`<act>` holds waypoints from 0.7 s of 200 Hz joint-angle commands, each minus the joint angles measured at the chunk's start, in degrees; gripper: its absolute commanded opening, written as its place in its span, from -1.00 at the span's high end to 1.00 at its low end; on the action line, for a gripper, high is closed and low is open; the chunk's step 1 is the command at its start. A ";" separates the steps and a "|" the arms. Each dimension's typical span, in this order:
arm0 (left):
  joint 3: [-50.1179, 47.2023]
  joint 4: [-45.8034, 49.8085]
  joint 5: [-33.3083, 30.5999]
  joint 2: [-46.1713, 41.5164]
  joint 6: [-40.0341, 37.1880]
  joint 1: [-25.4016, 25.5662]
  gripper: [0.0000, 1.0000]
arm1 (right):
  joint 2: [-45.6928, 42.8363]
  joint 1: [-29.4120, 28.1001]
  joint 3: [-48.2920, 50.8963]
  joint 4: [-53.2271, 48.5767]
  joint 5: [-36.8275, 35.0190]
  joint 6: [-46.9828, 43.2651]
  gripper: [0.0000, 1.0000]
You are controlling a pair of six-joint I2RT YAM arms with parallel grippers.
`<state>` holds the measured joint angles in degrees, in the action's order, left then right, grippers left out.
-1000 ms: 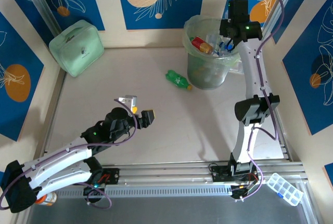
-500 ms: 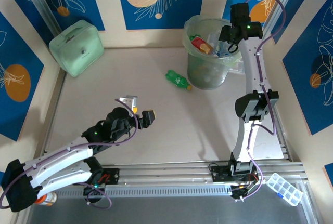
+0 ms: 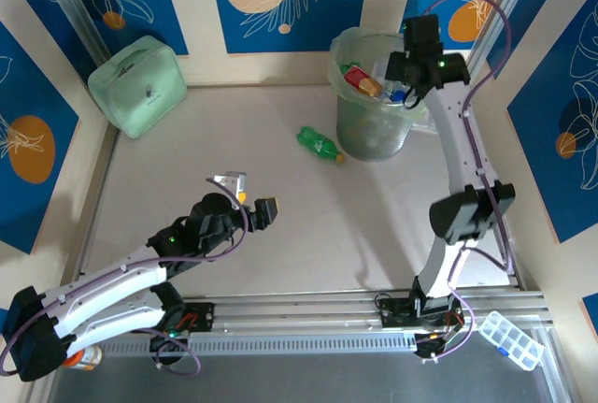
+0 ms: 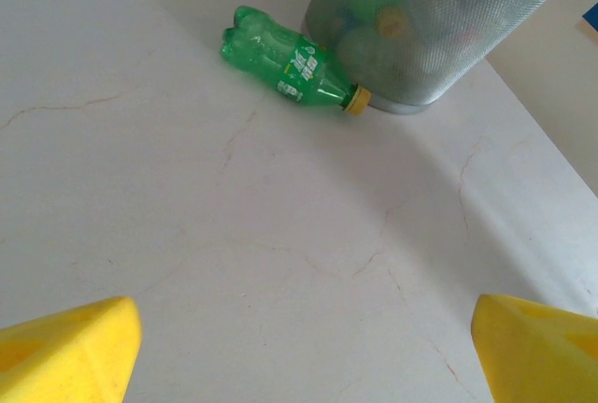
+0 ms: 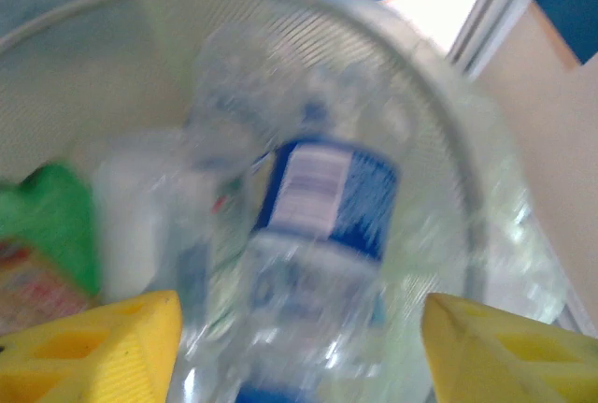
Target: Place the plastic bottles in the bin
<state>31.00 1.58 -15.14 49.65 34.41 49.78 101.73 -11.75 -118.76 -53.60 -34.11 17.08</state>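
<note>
A green plastic bottle (image 3: 320, 144) with a yellow cap lies on the table just left of the bin (image 3: 341, 57); the left wrist view has this bottle (image 4: 290, 59) beside the bin's meshed wall (image 4: 439, 38). My left gripper (image 3: 250, 195) hangs open over bare table, well short of it, its yellow fingertips (image 4: 70, 352) wide apart. My right gripper (image 3: 404, 80) is open above the bin's right rim. Below it a blurred clear bottle with a blue label (image 5: 322, 197) is inside the bin (image 5: 374, 38), loose between the spread fingertips (image 5: 103, 347), among several other bottles.
A mint-green rounded case (image 3: 138, 83) sits in the far left corner. An orange-capped jar (image 3: 82, 358) and a clear compartment box (image 3: 510, 338) lie off the table's near edge. Blue patterned walls close the table in on three sides.
The right gripper has opened over the bin and its wrist has moved slightly toward the near edge; the clear bottle is loose below it. The left arm and the green bottle have not moved.
</note>
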 commanded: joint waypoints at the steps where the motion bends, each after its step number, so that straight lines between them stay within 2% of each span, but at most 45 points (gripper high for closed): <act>1: -0.08 0.14 -1.49 -0.70 -0.43 0.23 -0.82 | -10.09 -6.80 12.82 12.99 -0.27 -1.81 -0.33; 16: -0.24 0.07 -2.12 -0.69 -0.31 0.23 -0.83 | -17.10 -11.42 23.91 19.95 0.90 -1.37 -0.30; 43: -1.15 -1.90 -2.18 -0.22 0.13 0.14 -0.92 | -28.95 -17.34 45.00 32.06 7.99 3.16 -0.25; 66: -2.04 -8.19 2.64 2.54 -1.07 0.14 -0.95 | -37.68 -19.22 63.72 45.76 16.45 8.03 -0.22; 87: -0.15 -10.50 3.17 8.97 1.78 0.14 -1.00 | -44.43 -20.45 78.51 57.55 18.40 12.74 -0.18; 111: 9.52 3.04 -3.88 18.64 15.96 0.14 -1.00 | -49.30 -21.00 88.45 65.13 16.54 15.02 -0.15; 126: 16.34 9.30 -4.20 25.02 21.57 0.09 -0.99 | -52.50 -21.80 92.12 67.61 11.95 17.05 -0.15; 140: 22.04 11.20 -3.17 31.09 23.64 -0.15 -0.99 | -55.65 -21.97 93.87 68.56 10.78 18.33 -0.15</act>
<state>44.05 5.39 -16.73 74.04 48.18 49.78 51.46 -33.08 -26.63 3.64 -19.64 30.92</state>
